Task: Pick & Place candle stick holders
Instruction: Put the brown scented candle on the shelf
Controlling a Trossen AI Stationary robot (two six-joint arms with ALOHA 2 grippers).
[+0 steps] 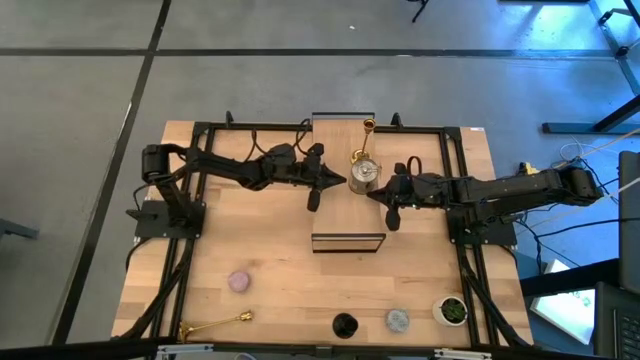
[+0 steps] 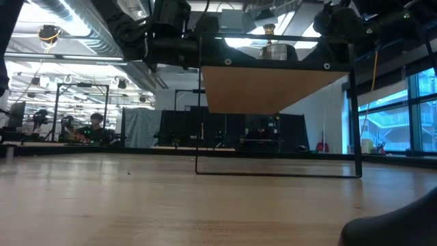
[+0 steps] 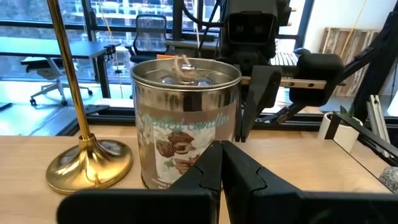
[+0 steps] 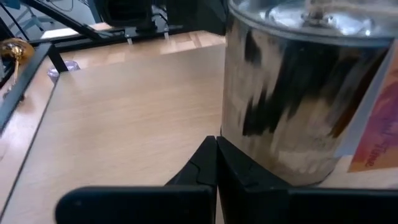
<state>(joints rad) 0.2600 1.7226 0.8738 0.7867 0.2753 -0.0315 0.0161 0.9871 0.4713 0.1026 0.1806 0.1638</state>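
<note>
A silver holder (image 1: 364, 172), a tin with a printed label (image 3: 186, 112), stands on a raised wood shelf (image 2: 273, 89). A tall gold stemmed holder (image 1: 366, 140) stands right beside it on its round foot (image 3: 87, 165). My left gripper (image 1: 340, 181) is shut and points level at the tin from the table's left. My right gripper (image 1: 376, 192) is shut at the tin's right side. Along the near edge are a lilac-pink holder (image 1: 239, 281), a gold holder lying on its side (image 1: 215, 322), a black one (image 1: 344, 324) and a grey-blue one (image 1: 397, 320). My left gripper's shut fingertips (image 3: 219, 163) stand against the lower part of the tin's labelled wall (image 3: 186, 163), coming level from the table's left; whether they touch it I cannot tell. My right gripper's shut fingertips (image 4: 211, 155) stand at the foot of the tin's wall (image 4: 249, 149); touching or just apart, I cannot tell.
The shelf stands on a thin black wire frame (image 2: 198, 137) above the table's middle. A small white pot with a green plant (image 1: 452, 310) sits at the near right corner. Bare wood lies between the shelf and the near row.
</note>
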